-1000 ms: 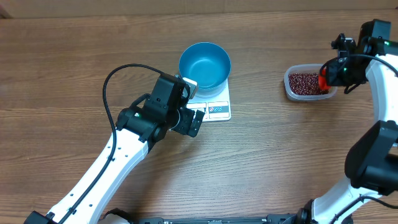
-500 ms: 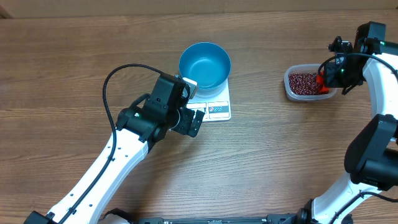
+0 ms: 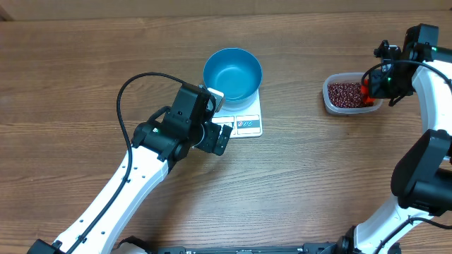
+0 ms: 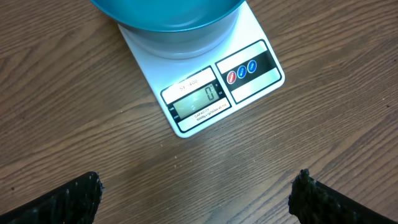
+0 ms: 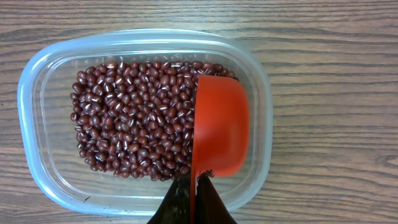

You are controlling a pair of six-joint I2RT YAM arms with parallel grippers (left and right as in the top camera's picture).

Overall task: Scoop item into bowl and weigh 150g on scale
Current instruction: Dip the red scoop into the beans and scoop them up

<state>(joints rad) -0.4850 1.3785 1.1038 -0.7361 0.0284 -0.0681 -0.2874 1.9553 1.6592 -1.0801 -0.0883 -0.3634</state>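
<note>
No beans loaded yet: right tool pinches the red scoop, edge-down in the clear tub. Recommend digging under them, then levelling. Left tool spread beside scale; empty bowl sits on it.

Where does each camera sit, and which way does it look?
Overhead: above the table, facing down on bowl, scale and tub; left arm and right arm show.
Left wrist: on the left arm, facing down at scale and bowl; open left fingers show.
Right wrist: on the right arm, facing down into the tub of beans; right fingers shut on red scoop.
Shared: overhead and left wrist both see the scale.
</note>
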